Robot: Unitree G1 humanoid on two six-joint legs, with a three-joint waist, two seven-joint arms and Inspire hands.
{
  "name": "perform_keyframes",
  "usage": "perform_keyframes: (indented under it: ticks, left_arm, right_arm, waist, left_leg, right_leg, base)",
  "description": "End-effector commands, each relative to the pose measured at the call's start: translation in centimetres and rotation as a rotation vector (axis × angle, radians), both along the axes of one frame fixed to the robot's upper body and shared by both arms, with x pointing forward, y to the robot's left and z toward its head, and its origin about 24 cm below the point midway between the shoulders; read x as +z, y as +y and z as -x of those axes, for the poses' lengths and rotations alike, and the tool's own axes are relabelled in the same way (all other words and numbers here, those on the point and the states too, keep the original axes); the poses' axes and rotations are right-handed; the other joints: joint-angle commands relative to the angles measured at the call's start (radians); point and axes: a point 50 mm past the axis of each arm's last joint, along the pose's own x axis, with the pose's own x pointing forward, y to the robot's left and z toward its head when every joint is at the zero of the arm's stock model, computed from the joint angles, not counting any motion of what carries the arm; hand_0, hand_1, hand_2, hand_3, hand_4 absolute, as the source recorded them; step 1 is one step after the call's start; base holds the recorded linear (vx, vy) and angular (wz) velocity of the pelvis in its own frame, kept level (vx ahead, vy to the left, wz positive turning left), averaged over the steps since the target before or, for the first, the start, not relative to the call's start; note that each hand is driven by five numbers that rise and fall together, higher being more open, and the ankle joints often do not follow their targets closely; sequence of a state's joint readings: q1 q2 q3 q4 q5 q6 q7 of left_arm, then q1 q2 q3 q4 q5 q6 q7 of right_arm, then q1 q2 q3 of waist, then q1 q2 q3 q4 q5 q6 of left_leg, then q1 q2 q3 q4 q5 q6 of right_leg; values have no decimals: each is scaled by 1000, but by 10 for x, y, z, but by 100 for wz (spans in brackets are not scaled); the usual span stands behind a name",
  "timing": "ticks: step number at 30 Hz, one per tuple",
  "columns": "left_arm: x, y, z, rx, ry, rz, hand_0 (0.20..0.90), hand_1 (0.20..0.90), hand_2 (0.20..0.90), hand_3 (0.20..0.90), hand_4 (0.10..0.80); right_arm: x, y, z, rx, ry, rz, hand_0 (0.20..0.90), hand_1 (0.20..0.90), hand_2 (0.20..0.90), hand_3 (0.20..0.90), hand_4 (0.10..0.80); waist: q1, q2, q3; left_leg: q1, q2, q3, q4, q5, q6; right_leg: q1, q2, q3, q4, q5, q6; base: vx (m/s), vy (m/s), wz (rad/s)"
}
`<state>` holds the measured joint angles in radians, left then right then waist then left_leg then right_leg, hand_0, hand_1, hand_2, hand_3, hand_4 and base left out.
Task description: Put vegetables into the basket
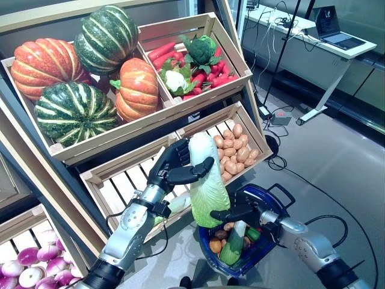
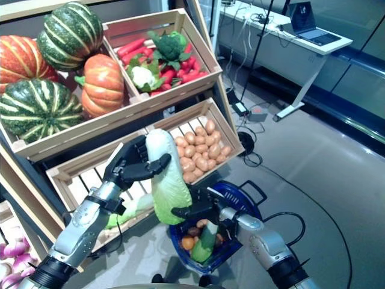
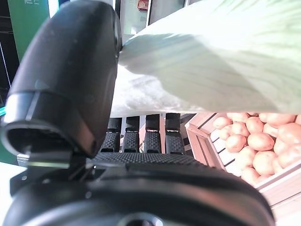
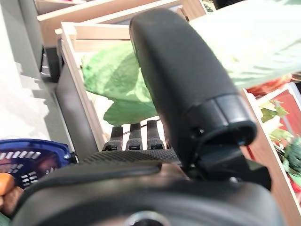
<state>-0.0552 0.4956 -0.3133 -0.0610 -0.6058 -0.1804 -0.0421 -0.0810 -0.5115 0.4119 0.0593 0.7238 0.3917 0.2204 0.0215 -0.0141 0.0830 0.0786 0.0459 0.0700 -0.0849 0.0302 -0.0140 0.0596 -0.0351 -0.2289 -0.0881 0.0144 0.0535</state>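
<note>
My left hand (image 1: 171,168) is shut on a long pale green napa cabbage (image 1: 204,174), held upright in front of the stand's lower crates. In the left wrist view the thumb (image 3: 66,84) and the fingers (image 3: 141,136) wrap round the cabbage (image 3: 211,61). The blue basket (image 1: 252,256) stands on the floor below and to the right of the cabbage. It holds a long green vegetable (image 1: 231,244) and small orange and brown ones (image 1: 215,245). My right hand (image 1: 240,214) is open above the basket's far side, fingers straight, at the cabbage's leafy end.
The wooden stand (image 1: 120,135) of tilted crates rises on the left. A crate of potatoes (image 1: 234,147) is right behind the cabbage. Another pale cabbage (image 1: 177,205) lies in the slatted crate. A white desk with a laptop (image 1: 328,27) and floor cables lie to the far right.
</note>
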Motion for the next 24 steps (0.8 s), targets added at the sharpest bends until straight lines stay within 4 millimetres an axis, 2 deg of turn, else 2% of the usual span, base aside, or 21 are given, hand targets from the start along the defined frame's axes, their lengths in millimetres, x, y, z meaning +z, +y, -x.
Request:
perform_keyframes:
  ticks: [1, 5, 17, 18, 19, 20, 24]
  left_arm:
    - [59, -26, -7, -194, -268, 148, 300, 300, 300, 300, 400]
    - [59, -31, -6, -282, -264, 139, 300, 300, 300, 300, 400]
    - [57, -30, -4, -358, -247, 143, 300, 300, 300, 300, 400]
    - [57, -31, -4, -364, -246, 142, 300, 300, 300, 300, 400]
    - [56, -32, -3, -375, -241, 138, 300, 300, 300, 300, 400]
    - [55, -33, -3, -377, -240, 138, 300, 300, 300, 300, 400]
    - [53, -33, -3, -394, -229, 138, 300, 300, 300, 300, 400]
  right_arm:
    - [44, 40, -3, 237, -119, -323, 900, 900, 900, 900, 800]
    - [48, 38, -7, 280, -117, -367, 900, 900, 900, 900, 800]
    - [44, 29, -3, 337, -104, -389, 900, 900, 900, 900, 800]
    - [44, 29, -4, 337, -106, -390, 679, 679, 679, 679, 653]
    - [45, 29, -5, 330, -110, -394, 335, 335, 335, 335, 424]
    - [45, 29, -5, 328, -110, -395, 300, 300, 300, 300, 400]
    - [44, 28, -5, 313, -107, -397, 300, 300, 300, 300, 400]
  waist:
    - [12, -35, -91]
    - [18, -35, -99]
    - [19, -37, -114]
    - [19, -36, -113]
    - [18, -36, -113]
    - [17, -35, -113]
    - [16, -33, -115]
  left_leg:
    - [-45, 8, -4, -2, -2, -20]
    - [-44, 9, -6, -2, 0, -23]
    - [-42, 10, -3, -2, -3, -20]
    - [-42, 10, -3, -2, -4, -19]
    - [-41, 9, -4, -2, -4, -19]
    - [-41, 9, -4, -2, -4, -19]
    - [-40, 8, -4, -2, -6, -17]
  right_leg:
    - [-1, -73, 20, 1, 45, 47]
    - [1, -73, 15, 1, 46, 47]
    - [0, -73, 18, 1, 46, 50]
    - [0, -73, 18, 1, 46, 50]
    - [0, -73, 20, 1, 47, 50]
    - [0, -73, 20, 1, 47, 51]
    - [1, -74, 23, 1, 46, 52]
  base:
    - [0, 0, 0]
    - [0, 0, 0]
    - [0, 0, 0]
    - [0, 0, 0]
    - [0, 0, 0]
    - [0, 0, 0]
    - [0, 0, 0]
